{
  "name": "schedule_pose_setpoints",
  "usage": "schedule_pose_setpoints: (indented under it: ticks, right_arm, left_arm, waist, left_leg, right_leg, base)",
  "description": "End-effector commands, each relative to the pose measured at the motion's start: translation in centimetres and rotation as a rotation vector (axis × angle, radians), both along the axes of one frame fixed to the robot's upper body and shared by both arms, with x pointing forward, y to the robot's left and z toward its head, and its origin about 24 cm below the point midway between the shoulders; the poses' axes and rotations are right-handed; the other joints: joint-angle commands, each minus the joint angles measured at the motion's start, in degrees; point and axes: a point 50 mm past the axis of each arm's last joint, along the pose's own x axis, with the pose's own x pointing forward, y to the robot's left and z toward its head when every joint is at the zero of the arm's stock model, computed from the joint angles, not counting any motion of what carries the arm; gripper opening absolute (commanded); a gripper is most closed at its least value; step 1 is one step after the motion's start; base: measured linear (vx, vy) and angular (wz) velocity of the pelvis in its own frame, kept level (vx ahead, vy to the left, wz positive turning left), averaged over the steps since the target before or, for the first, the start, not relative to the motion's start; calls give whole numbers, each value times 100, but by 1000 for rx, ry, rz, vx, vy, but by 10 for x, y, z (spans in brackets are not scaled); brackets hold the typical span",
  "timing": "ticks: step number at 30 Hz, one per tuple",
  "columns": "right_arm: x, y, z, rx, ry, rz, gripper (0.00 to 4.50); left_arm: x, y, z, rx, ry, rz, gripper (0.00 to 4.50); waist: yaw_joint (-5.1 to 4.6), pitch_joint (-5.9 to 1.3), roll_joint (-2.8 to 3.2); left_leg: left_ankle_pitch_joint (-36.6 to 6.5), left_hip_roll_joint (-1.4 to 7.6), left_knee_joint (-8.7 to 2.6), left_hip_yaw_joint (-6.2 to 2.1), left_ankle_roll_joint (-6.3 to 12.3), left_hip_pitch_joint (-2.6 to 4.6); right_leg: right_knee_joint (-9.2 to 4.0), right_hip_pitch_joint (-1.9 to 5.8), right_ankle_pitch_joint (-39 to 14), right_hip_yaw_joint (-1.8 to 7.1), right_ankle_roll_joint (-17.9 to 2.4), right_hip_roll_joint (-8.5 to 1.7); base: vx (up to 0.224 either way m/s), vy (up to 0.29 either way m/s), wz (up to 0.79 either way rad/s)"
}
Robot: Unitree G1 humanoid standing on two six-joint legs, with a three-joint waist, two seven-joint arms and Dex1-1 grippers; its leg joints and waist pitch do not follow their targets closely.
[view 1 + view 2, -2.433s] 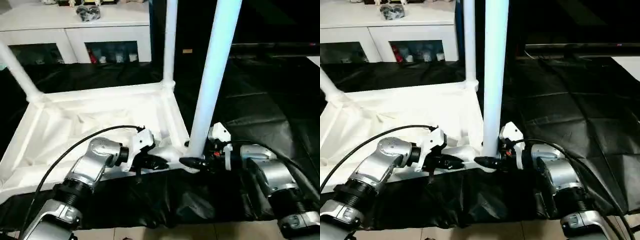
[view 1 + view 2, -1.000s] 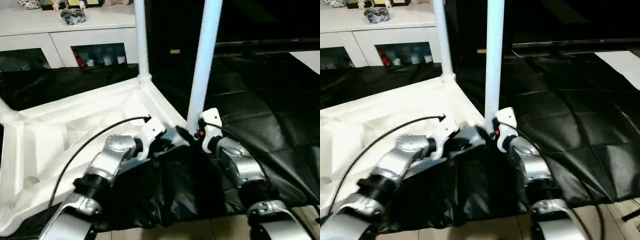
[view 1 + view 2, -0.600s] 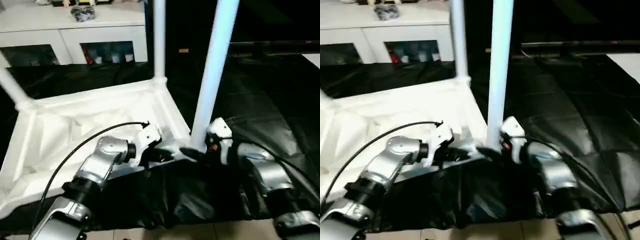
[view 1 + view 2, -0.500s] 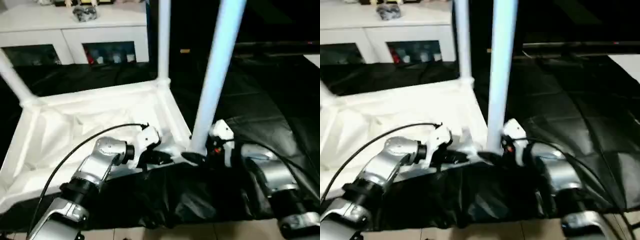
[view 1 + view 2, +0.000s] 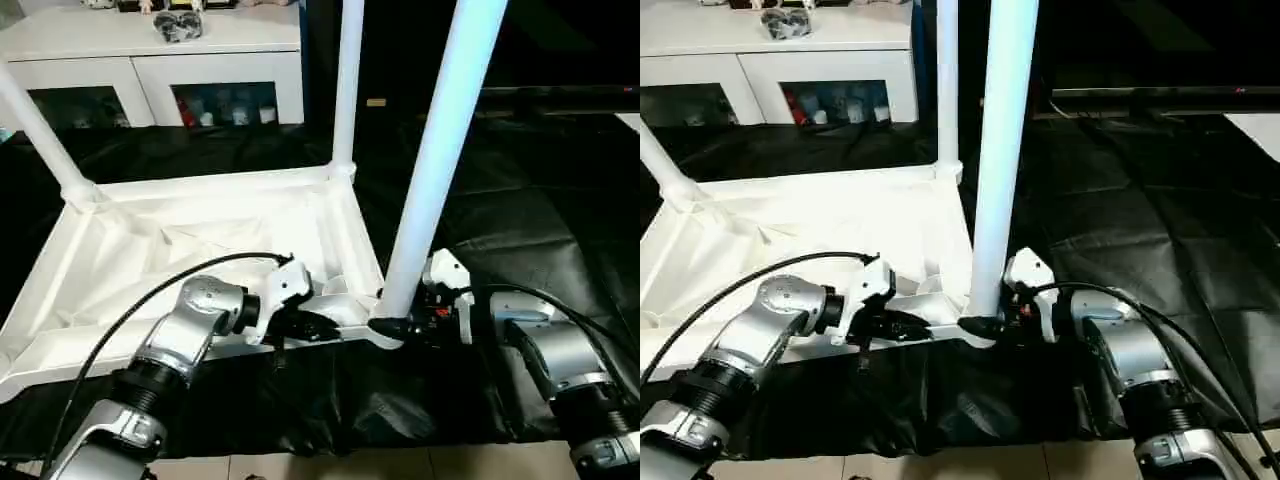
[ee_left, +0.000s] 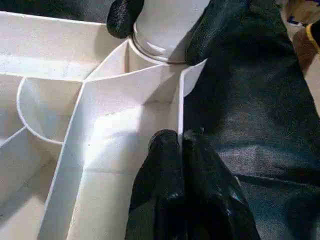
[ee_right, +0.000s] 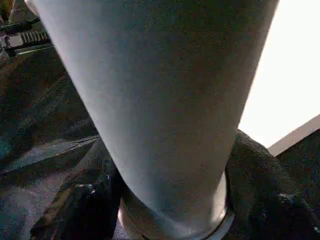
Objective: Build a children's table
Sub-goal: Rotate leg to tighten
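No text, label, brand or number can be read anywhere. The surfaces in view carry no legible marking.

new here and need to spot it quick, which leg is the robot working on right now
Find the upside-down white table top on the black sheet. Three legs rise from its corners; the one you want, the near leg, stands at the corner closest to the robot's right arm. Unlike the others, the right gripper straddles its base.
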Motion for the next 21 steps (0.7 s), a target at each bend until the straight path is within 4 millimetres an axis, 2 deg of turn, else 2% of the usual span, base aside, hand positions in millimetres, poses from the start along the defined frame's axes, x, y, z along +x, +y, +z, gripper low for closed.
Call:
schedule_pose_setpoints:
  ticks: [1, 4, 6, 8, 9, 10, 11, 12, 13, 14, 16, 17, 19, 20, 21]
  right_arm:
    - [-12, 31, -15, 68, 62, 54, 252]
    - [-2, 40, -19, 90, 20, -112, 252]
    - [4, 44, -23, 78, 15, -203, 251]
    - [10, 50, -27, 76, 21, -292, 250]
    - [12, 54, -28, 71, 27, -328, 250]
    - [15, 60, -30, 59, 25, -375, 250]
    - [18, 64, -31, 49, 24, -405, 250]
    - [20, 68, -32, 35, 24, -426, 250]
    - [21, 71, -32, 29, 24, -439, 250]
    - [23, 75, -32, 20, 19, -454, 250]
    - [28, 81, -30, 45, 16, -501, 250]
    - [29, 82, -29, 57, 18, -510, 285]
    - [31, 82, -27, 73, 22, -517, 285]
    - [31, 82, -27, 91, 37, -513, 309]
    - [31, 82, -27, 93, 38, -513, 309]
  left_arm:
    - [15, -16, 19, -67, -120, 100, 0]
    - [22, -29, 21, -76, -143, 176, 0]
    - [25, -36, 21, -78, -156, 214, 0]
    - [30, -45, 23, -84, -167, 263, 0]
    - [32, -49, 24, -88, -171, 287, 0]
    - [35, -55, 25, -96, -174, 313, 0]
    - [37, -59, 26, -100, -177, 330, 0]
    - [38, -63, 27, -103, -183, 340, 0]
    - [38, -65, 28, -104, -187, 345, 0]
    - [38, -68, 28, -107, -190, 341, 0]
    - [38, -70, 28, -100, -204, 328, 0]
    - [37, -69, 27, -91, -213, 316, 0]
    - [36, -67, 26, -84, -219, 305, 0]
    - [35, -66, 25, -86, -217, 295, 0]
    - [35, -66, 25, -86, -217, 293, 0]
  waist:
    - [-27, -332, -79]
    - [-84, -314, -90]
    - [-131, -296, -93]
    - [-161, -307, -89]
    - [-209, -286, -74]
    - [-243, -297, -82]
    - [-265, -294, -66]
    - [-267, -296, -54]
    - [-297, -303, -76]
    - [-306, -308, -67]
    - [-347, -322, -57]
    - [-365, -332, -68]
    - [-349, -339, -62]
    - [-349, -340, -63]
    - [-346, -339, -74]
  left_leg:
    - [-1322, 500, -423, -267, 278, 156]
    - [-1506, 488, -439, -292, 145, 160]
    - [-1707, 470, -450, -322, 40, 163]
    - [-1823, 470, -457, -339, 2, 175]
    - [-1907, 459, -456, -325, -25, 188]
    - [-1977, 437, -440, -338, -56, 199]
    - [-2014, 434, -442, -352, -46, 187]
    - [-2016, 437, -441, -348, -44, 193]
    - [-1970, 433, -447, -359, -22, 158]
    - [-1948, 434, -450, -357, -2, 154]
    - [-1919, 436, -441, -344, 36, 155]
    - [-1837, 431, -441, -343, 85, 126]
    - [-1694, 443, -435, -326, 187, 118]
    - [-1665, 442, -433, -320, 204, 115]
    - [-1639, 446, -435, -319, 219, 112]
  right_leg:
    - [-444, 142, -1937, 319, -1150, -565]
    - [-474, 120, -2261, 319, -1077, -573]
    - [-525, 119, -2647, 301, -949, -583]
    - [-533, 115, -2728, 296, -882, -582]
    - [-556, 66, -2751, 306, -887, -565]
    - [-557, 73, -2834, 294, -886, -574]
    - [-573, 85, -2917, 289, -845, -583]
    - [-582, 76, -2915, 293, -833, -587]
    - [-568, 102, -2819, 287, -850, -587]
    - [-566, 104, -2769, 288, -850, -585]
    - [-549, 88, -2543, 304, -934, -584]
    - [-534, 123, -2415, 302, -974, -587]
    - [-507, 130, -2174, 311, -1054, -585]
    - [-503, 134, -2121, 312, -1075, -583]
    - [-496, 138, -2080, 314, -1095, -582]
  base:
    - [0, 0, 0]
    - [0, 0, 0]
    - [0, 0, 0]
    - [0, 0, 0]
    - [0, 0, 0]
    - [0, 0, 0]
    - [0, 0, 0]
    - [0, 0, 0]
    - [0, 0, 0]
    - [0, 0, 0]
    - [0, 0, 0]
    - [0, 0, 0]
    - [0, 0, 0]
    - [0, 0, 0]
    - [0, 0, 0]
